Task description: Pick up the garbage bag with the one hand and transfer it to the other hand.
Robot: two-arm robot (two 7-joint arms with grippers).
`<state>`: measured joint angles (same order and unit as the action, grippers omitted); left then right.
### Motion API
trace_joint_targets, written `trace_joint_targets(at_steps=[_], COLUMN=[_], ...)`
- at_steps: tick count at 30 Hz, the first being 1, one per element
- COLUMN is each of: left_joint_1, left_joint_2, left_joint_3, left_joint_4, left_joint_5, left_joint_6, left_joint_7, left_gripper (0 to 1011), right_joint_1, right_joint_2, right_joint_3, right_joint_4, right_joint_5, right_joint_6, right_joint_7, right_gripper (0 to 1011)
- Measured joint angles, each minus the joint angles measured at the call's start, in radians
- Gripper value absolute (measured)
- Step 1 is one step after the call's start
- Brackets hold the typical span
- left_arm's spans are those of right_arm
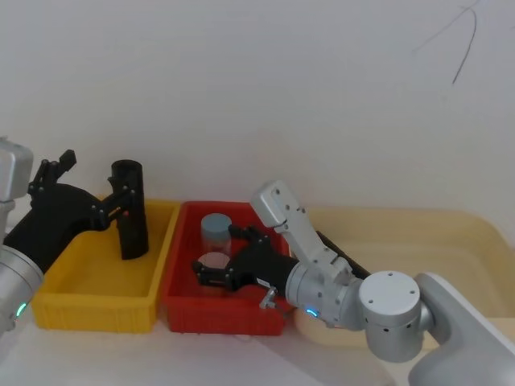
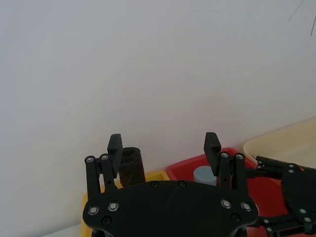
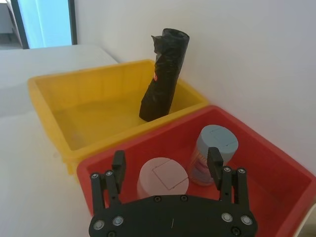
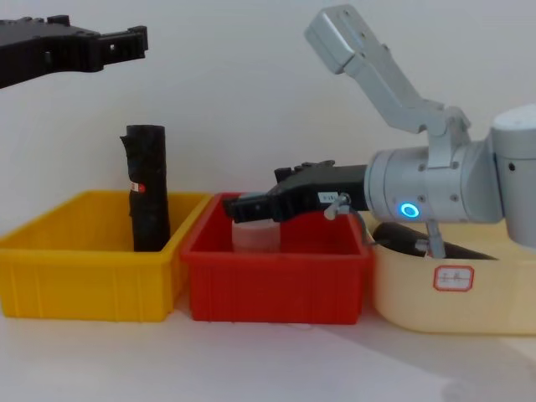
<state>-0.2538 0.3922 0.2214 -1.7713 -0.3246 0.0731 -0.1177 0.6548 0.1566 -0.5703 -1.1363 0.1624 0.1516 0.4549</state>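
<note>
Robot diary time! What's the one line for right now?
garbage bag: upright in yellow bin | left claw: open, above bag | right claw: open, over red bin

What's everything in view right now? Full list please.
garbage bag: 1, black roll, upright in the yellow bin
yellow bin: 1, on the left
red bin: 1, in the middle
jars: 2, blue lid and pink lid, in the red bin
cream tub: 1, on the right, white label on its front
black object: 1, lying in the tub, partly hidden
left pincer: open, raised above the yellow bin
right pincer: open, over the jars
</note>
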Motion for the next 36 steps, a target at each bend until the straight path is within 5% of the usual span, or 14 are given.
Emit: trace_joint_targets(at_steps=[36], left_joint_1=[0.0], left_joint_2=[0.0], left_joint_3=[0.0], left_joint_4=[0.0], left_joint_5=[0.0], left_joint_6=[0.0], left_joint_7=[0.0], left_gripper=[1001], right_joint_1=[0.058], right_joint_2=[-0.049], right_joint_3=[-0.01], right_joint_4=[0.128], right_joint_5=[-0.048], right_joint_6=[0.052], right_joint_7=[0.023], right_gripper=[1001])
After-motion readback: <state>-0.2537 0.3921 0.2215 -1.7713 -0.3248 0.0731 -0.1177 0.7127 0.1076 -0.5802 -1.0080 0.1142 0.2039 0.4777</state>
